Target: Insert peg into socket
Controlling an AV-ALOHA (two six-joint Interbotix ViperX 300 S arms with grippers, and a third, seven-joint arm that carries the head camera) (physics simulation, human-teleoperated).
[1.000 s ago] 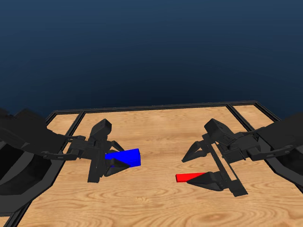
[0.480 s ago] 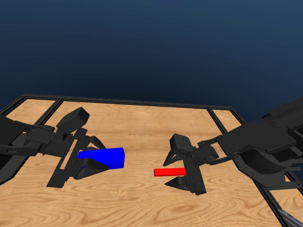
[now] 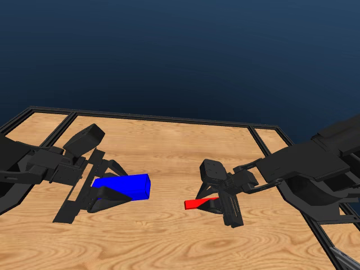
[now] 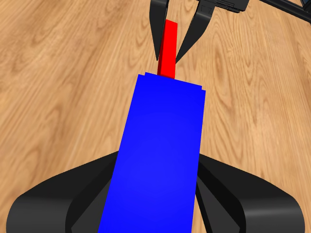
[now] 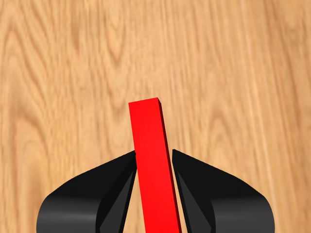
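Note:
My left gripper point(image 3: 106, 191) is shut on the blue socket point(image 3: 124, 186), which sticks out toward the table's middle. My right gripper point(image 3: 212, 201) is shut on the red peg point(image 3: 196, 203), whose free end points left at the socket across a gap. In the left wrist view the socket point(image 4: 158, 155) fills the middle between my jaws, and the peg point(image 4: 167, 48) shows just beyond its far end, held by the other gripper point(image 4: 177, 36). In the right wrist view the peg point(image 5: 152, 160) rises between my two jaws over bare wood; the socket is out of that view.
The wooden table point(image 3: 169, 236) has a black frame point(image 3: 157, 118) along its far edge, with rails at the left and right. Both arms' black bodies fill the lower left and right of the head view.
The head camera shifted between the first two frames. Since half a second ago the right gripper has turned a little and the peg tilts, its free end lower; the socket has barely moved.

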